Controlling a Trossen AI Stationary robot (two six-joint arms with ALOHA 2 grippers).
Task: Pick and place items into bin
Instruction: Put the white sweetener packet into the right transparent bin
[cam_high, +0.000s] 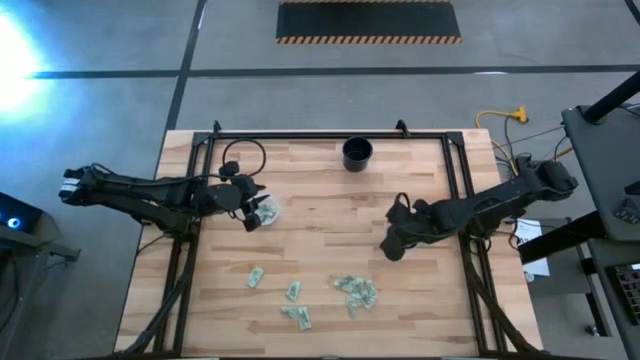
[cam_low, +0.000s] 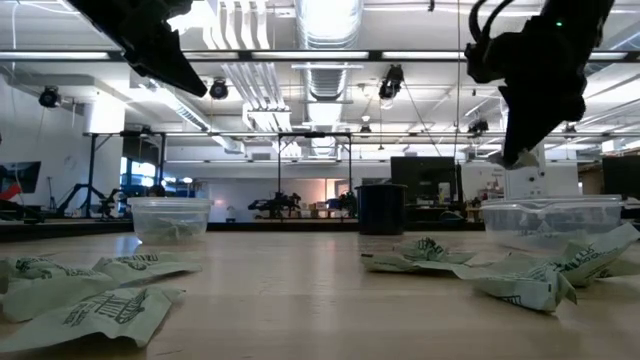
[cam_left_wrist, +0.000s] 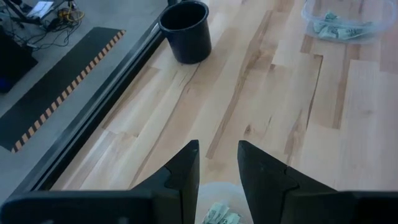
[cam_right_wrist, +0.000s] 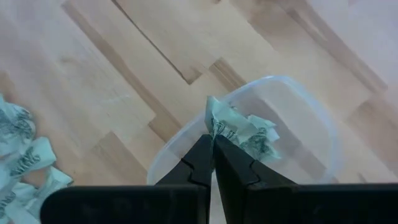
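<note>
While the right claw (cam_right_wrist: 212, 146) hangs over a clear tub (cam_right_wrist: 311, 118) near the right edge of the surface (cam_high: 320, 190), its two fingers are pinched tight on one green and white packet (cam_right_wrist: 219, 121). A few more packets (cam_right_wrist: 258, 140) already lie inside that tub. The left claw (cam_left_wrist: 217, 158) hangs over another clear tub (cam_high: 264, 212) near the left edge, and its fingers are spread apart, holding nothing. That tub has some packets in it too. More loose packets (cam_high: 355, 291) lie scattered near the front edge of the surface, with one packet off to the left (cam_high: 256, 276). A dark cup (cam_high: 357, 154) stands by the back edge, well apart from both claws.
</note>
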